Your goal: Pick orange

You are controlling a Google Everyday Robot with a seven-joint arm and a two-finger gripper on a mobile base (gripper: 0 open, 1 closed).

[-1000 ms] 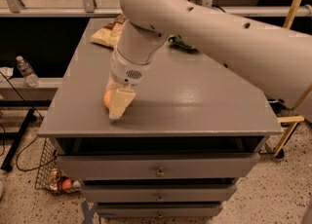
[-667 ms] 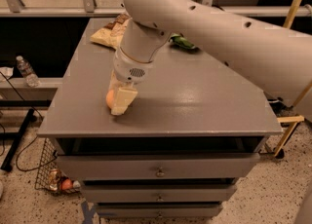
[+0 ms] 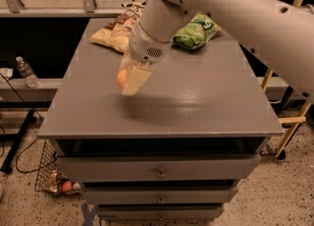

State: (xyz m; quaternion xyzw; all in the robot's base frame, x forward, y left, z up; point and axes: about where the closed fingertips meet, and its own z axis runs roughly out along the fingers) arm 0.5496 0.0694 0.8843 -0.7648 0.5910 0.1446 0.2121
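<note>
View: camera view, the only 1 supplied; looks down on a grey drawer cabinet.
Cabinet top (image 3: pixel 206 107): flat, grey, slightly glossy; carries the work area at its front-left part.
Arm (image 3: pixel 230 9): white, enters from the upper right and bends down over the left half of the top.
Gripper (image 3: pixel 128 85): at the arm's end, pointing down and slightly forward, over the front-left of the top.
Fingers (image 3: pixel 136 80): 2 cream fingers pinching the fruit; the near 1 lies flat across its right side, the far 1 is mostly hidden behind it.
Orange (image 3: pixel 120 78): between the fingers, only its left edge showing past the near finger.
Height: a soft shadow lies on the top below and right of the fingers; judged to be off the surface.
Reason for hold: a side-on pinch suits a round, firm fruit that would roll if pushed from above.
Tan chip bag (image 3: pixel 114 32): at the back-left, well apart from the fruit.
Green chip bag (image 3: pixel 195 31): at the back, partly behind the arm, well apart.
Drawers (image 3: pixel 159 169): 3 fronts visible, all closed.
Wire basket (image 3: pixel 45 168): on the floor at the left, holding clutter; not part of the job.
Water bottle (image 3: pixel 25 72): on a low ledge at the far left.
Stage: grasp judged made; fruit lifted clear.
Risk: slip, since only 2 narrow contacts hold a smooth sphere.
</note>
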